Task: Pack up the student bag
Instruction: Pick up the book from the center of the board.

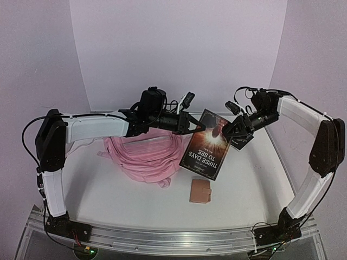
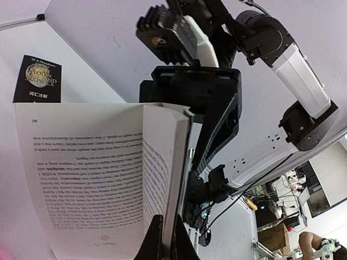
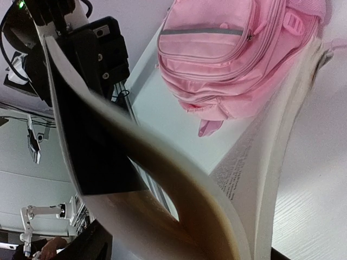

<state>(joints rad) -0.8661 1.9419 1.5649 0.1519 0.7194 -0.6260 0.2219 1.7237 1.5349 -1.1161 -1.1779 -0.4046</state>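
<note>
While the left gripper (image 1: pixel 198 129) is clamped on a corner of the book (image 1: pixel 206 146), tilted above the table (image 1: pixel 108 189), right gripper (image 1: pixel 226 131) straddling its opposite edge, clamped or not I cannot tell, student bag (image 1: pixel 143 154) slumped on the table under the left arm (image 1: pixel 92 127), brown wallet (image 1: pixel 200 191) nearby.

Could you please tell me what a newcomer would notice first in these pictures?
First, the book held above the middle of the table, with the left pincer shut on one edge and the right pincer at the opposite edge. Next, the big pink student bag lying under the left arm, and a small brown wallet on the table nearer the arm bases.
</note>
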